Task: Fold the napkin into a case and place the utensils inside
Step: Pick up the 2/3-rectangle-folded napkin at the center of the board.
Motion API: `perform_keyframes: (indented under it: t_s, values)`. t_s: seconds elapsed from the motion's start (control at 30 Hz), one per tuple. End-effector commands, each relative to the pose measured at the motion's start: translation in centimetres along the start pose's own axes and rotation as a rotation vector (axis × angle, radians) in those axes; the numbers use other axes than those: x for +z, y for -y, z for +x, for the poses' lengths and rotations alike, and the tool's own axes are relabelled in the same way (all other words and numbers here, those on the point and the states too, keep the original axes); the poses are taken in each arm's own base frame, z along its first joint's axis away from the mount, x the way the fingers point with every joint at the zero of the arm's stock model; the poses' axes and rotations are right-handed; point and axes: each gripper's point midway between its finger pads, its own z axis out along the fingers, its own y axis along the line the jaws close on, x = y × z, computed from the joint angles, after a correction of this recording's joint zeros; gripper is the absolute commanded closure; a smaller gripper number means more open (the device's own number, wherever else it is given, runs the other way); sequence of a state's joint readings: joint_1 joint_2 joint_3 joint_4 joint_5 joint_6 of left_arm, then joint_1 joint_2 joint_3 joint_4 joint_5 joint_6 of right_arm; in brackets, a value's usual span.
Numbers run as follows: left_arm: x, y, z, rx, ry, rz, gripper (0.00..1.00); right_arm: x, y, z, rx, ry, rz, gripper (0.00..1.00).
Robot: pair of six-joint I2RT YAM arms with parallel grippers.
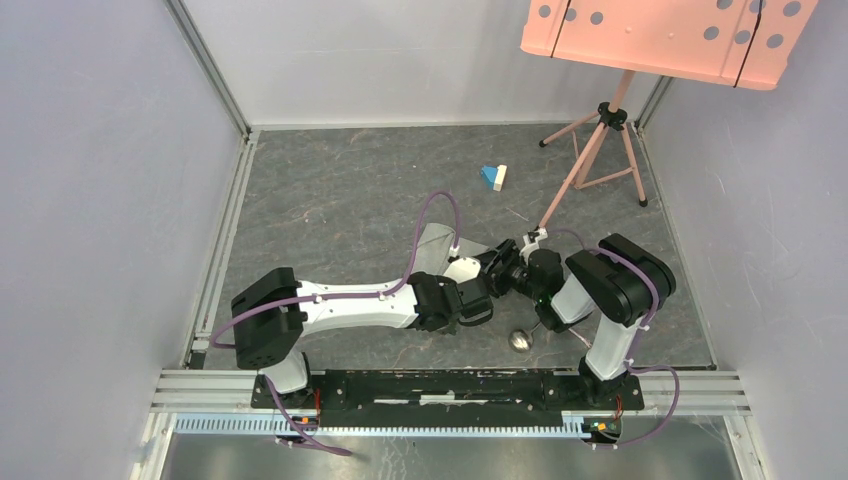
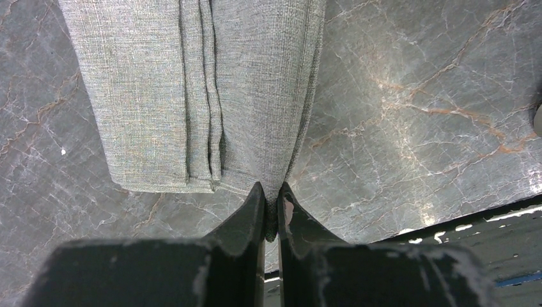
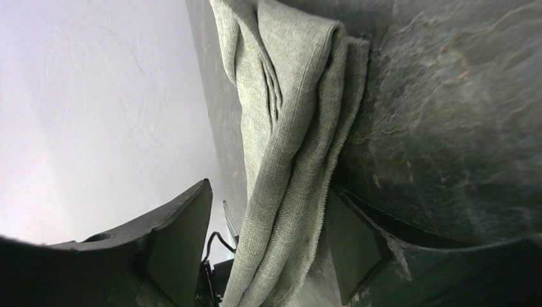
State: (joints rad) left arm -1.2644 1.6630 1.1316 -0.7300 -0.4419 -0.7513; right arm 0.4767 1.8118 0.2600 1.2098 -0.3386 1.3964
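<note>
The light grey napkin (image 2: 192, 96) lies folded in long layers on the dark marbled table; in the top view only a patch of the napkin (image 1: 434, 250) shows behind the arms. My left gripper (image 2: 273, 203) is shut on the near corner of its right-hand layer. My right gripper (image 3: 268, 192) is open around a bunched, hanging edge of the napkin (image 3: 294, 128). The cloth lies against the right finger, with a gap to the left one. A shiny spoon (image 1: 520, 340) rests on the table near the right arm's base. Only the fork's handle end shows beside the right arm.
Small blue and white blocks (image 1: 494, 177) sit at the back of the table. A tripod (image 1: 598, 140) carrying a pink perforated board (image 1: 665, 35) stands at the back right. Grey walls enclose the table, and a metal rail (image 1: 450, 385) runs along the near edge.
</note>
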Motion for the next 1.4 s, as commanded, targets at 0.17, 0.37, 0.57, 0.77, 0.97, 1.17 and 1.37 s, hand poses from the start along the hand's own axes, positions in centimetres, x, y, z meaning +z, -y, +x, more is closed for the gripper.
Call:
perform_keyframes:
  t_s: [0.17, 0.37, 0.57, 0.77, 0.97, 1.17, 1.37]
  values:
    - [-0.5, 0.7, -1.1, -0.016, 0.037, 0.043, 0.98, 0.2, -0.2, -2.0, -0.078, 0.049, -0.021, 0.45]
    - [-0.3, 1.3, -0.8, -0.011, 0.02, 0.062, 0.98, 0.9, 0.5, -2.2, -0.15, 0.029, 0.018, 0.65]
    - [-0.2, 2.3, -0.7, -0.023, 0.011, 0.11, 0.97, 1.1, 0.4, -2.5, -0.221, 0.025, 0.005, 0.95]
    - [-2.6, 1.3, -2.8, -0.032, 0.078, 0.172, 0.28, 1.8, -0.1, -2.7, -0.372, -0.039, 0.007, 1.0]
    - [-3.5, -0.8, -8.5, -0.216, 0.152, 0.388, 0.24, 2.3, 0.1, -3.1, -0.463, -0.088, 0.033, 1.0]
    - [1.4, -4.7, -14.9, -0.482, 0.226, 0.517, 0.52, 2.3, 0.1, -3.4, -0.506, -0.102, 0.066, 1.0]
    - [7.0, -5.7, -18.0, -0.538, 0.224, 0.507, 0.77, 2.5, -0.4, -4.3, -0.555, -0.096, 0.103, 1.0]
